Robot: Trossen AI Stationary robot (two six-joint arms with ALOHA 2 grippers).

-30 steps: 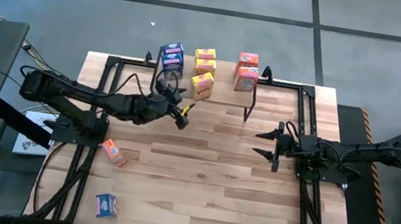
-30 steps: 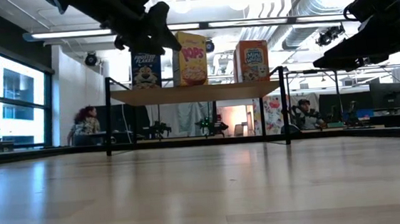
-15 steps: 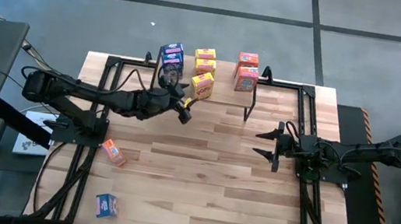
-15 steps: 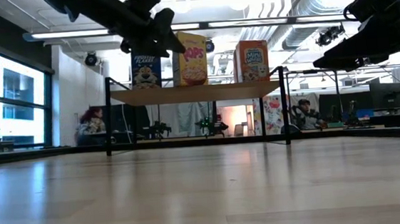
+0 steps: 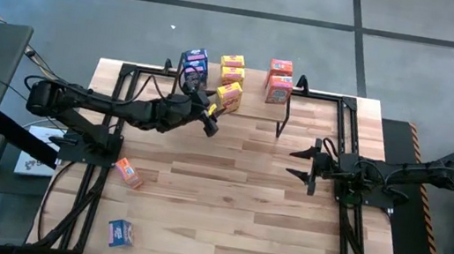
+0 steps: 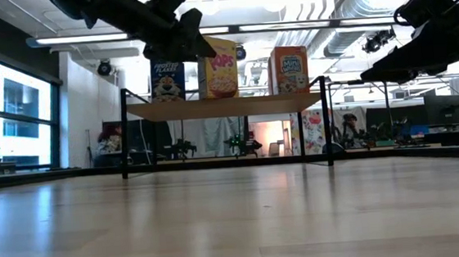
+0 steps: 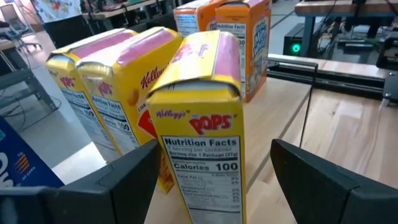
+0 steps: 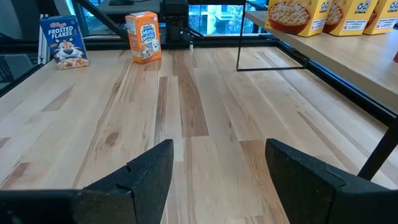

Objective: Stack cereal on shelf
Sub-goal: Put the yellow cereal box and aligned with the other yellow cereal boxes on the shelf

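The shelf (image 5: pixel 252 104) stands at the table's far middle, with a wooden top and black legs. On it stand blue boxes (image 5: pixel 194 64), three yellow boxes (image 5: pixel 231 76) and two orange-red boxes (image 5: pixel 279 79). My left gripper (image 5: pixel 210 117) is open at the shelf's near edge. Its fingers stand on either side of the nearest yellow box (image 7: pixel 202 124), which stands upright on the shelf top; a gap shows on each side. An orange-red box (image 5: pixel 127 172) and a blue box (image 5: pixel 120 233) lie on the table at the near left. My right gripper (image 5: pixel 300 161) is open and empty over the table's right half.
The shelf's black legs (image 5: pixel 281 121) stand on the table near my right gripper. A black frame (image 5: pixel 113 111) runs along the table's left and right sides. Bare wood lies in the middle and near right of the table (image 5: pixel 242 209). People and desks show beyond the table in the low view.
My left gripper has moved toward the table's far edge, up to the shelf and the nearest yellow box. The boxes on the shelf have stayed where they were.
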